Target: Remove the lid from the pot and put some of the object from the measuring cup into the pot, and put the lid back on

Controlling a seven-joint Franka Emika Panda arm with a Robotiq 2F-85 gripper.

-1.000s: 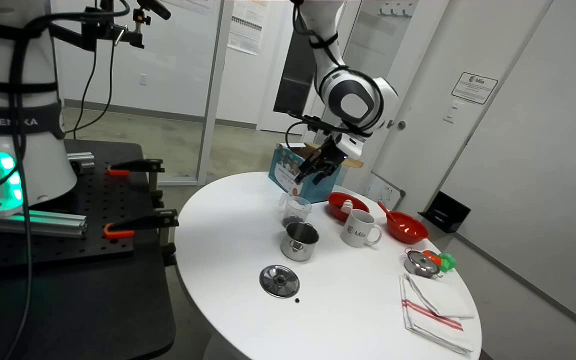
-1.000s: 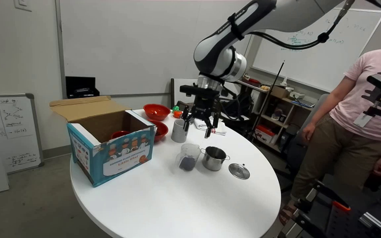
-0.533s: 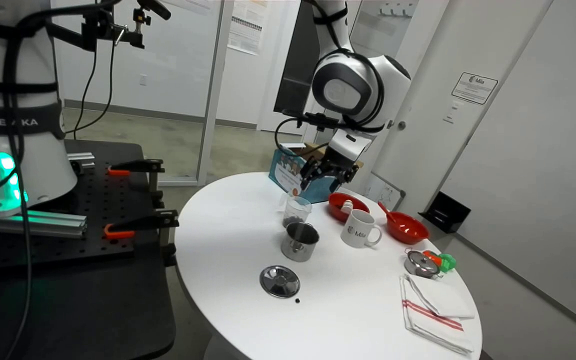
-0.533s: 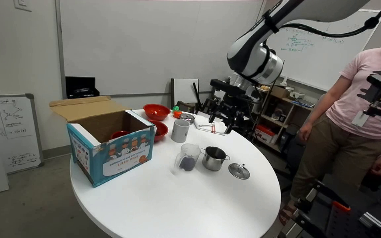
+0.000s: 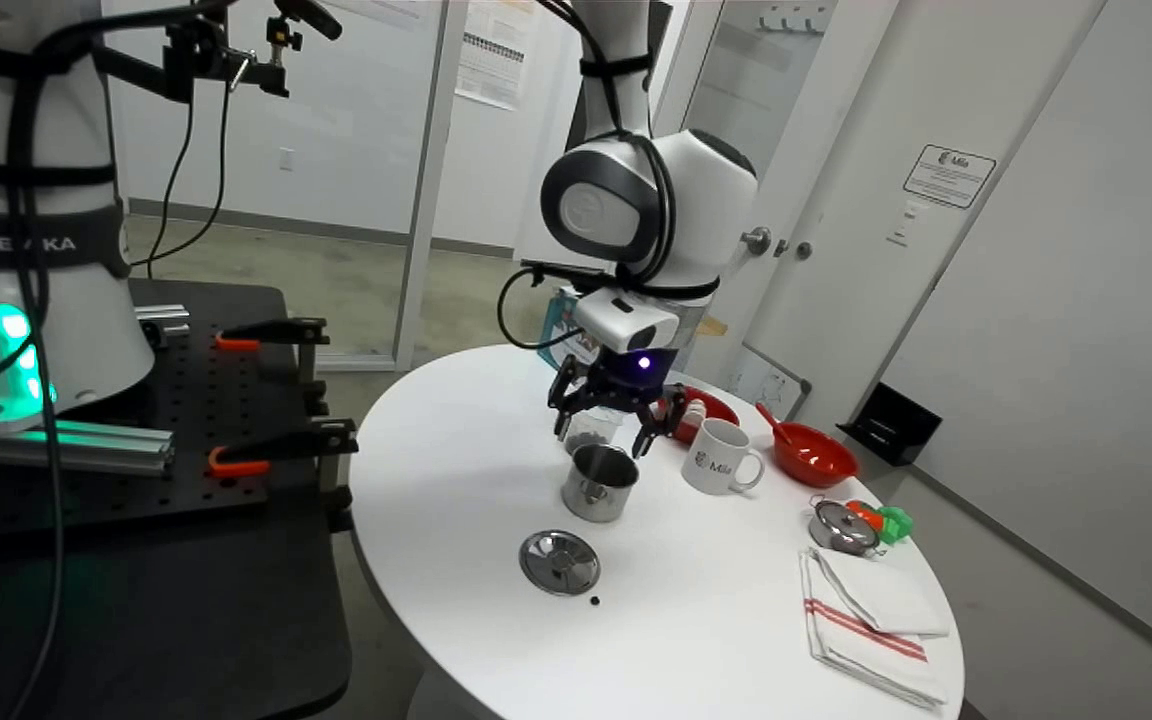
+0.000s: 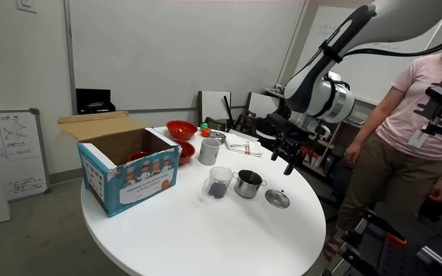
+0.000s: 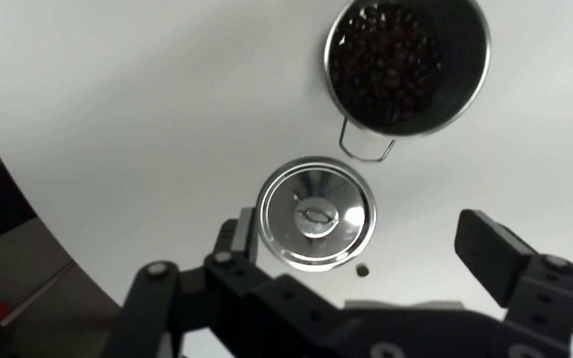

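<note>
Pot: uncovered, upright on the white table; dark beans lie inside it.
Measuring cup: clear, upright, near the pot, dark contents at its bottom.
Lid: flat on the table, just beside the pot on the side away from the measuring cup.
Dark speck: beside the lid, farther from the pot.
Gripper: fingers spread wide, raised above the table and apart from the pot; in the wrist view the lid shows between them, close to one.
Mug: upright, to the right of the pot in an exterior view.
Red bowls: past the mug from the pot.
Small lidded pot: well apart from the pot, beside a folded cloth.
Blue box: open, beyond the measuring cup from the pot.
Person: standing well apart from the pot.
</note>
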